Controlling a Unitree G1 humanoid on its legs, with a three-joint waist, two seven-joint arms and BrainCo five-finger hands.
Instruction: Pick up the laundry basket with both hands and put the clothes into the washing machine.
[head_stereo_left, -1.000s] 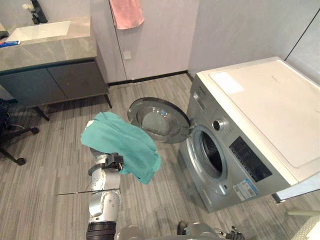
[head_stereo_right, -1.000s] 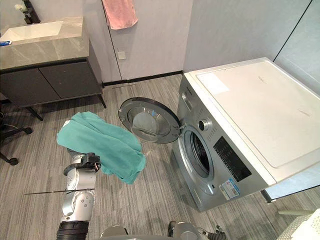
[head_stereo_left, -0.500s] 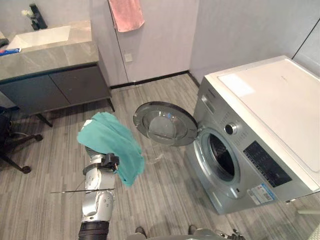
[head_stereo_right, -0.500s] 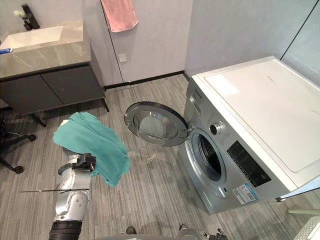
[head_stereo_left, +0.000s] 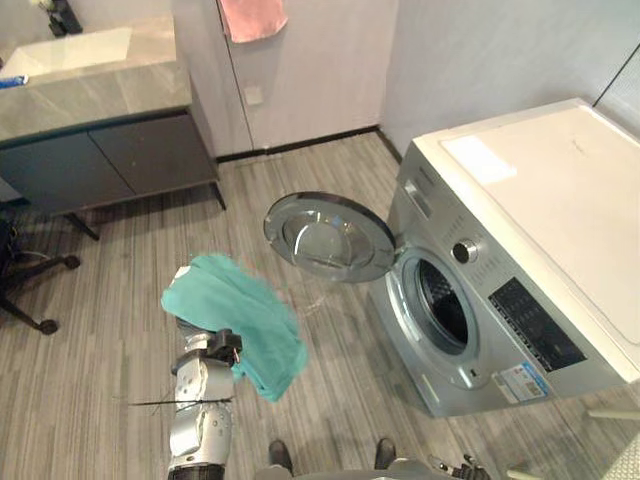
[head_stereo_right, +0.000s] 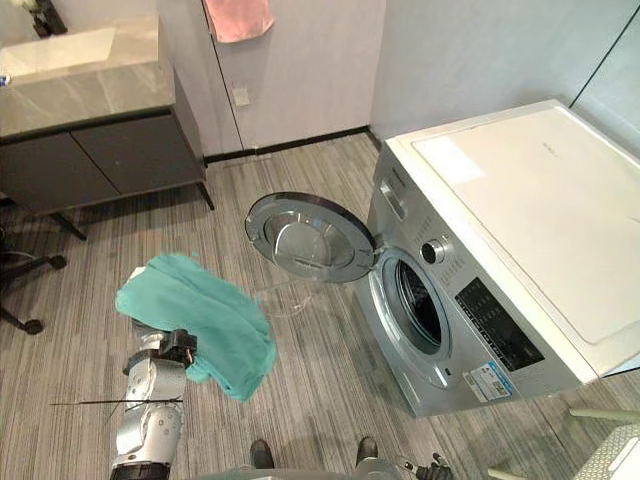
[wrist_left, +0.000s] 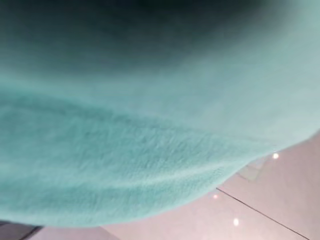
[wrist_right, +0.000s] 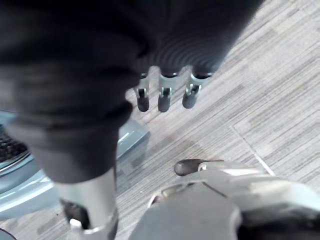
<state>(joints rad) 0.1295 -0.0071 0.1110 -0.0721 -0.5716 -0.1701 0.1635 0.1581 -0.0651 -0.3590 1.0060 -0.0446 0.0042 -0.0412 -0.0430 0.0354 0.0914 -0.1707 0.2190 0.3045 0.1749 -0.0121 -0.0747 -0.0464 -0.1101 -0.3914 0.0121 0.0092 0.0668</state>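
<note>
Teal cloth (head_stereo_left: 235, 310) draped over left hand (head_stereo_left: 212, 346), grip can't be told | right hand (wrist_right: 164, 97) relaxed, empty

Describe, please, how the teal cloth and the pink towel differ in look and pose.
The teal cloth lies bunched and draped over the left hand; the pink towel hangs flat against the wall. The teal cloth is close to the robot, beside the open door; the pink towel is far back, next to the vanity. Both are soft fabric outside the washing machine.

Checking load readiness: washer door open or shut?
Open. The door is swung wide from the washing machine, leaving its dark drum opening exposed.
</note>
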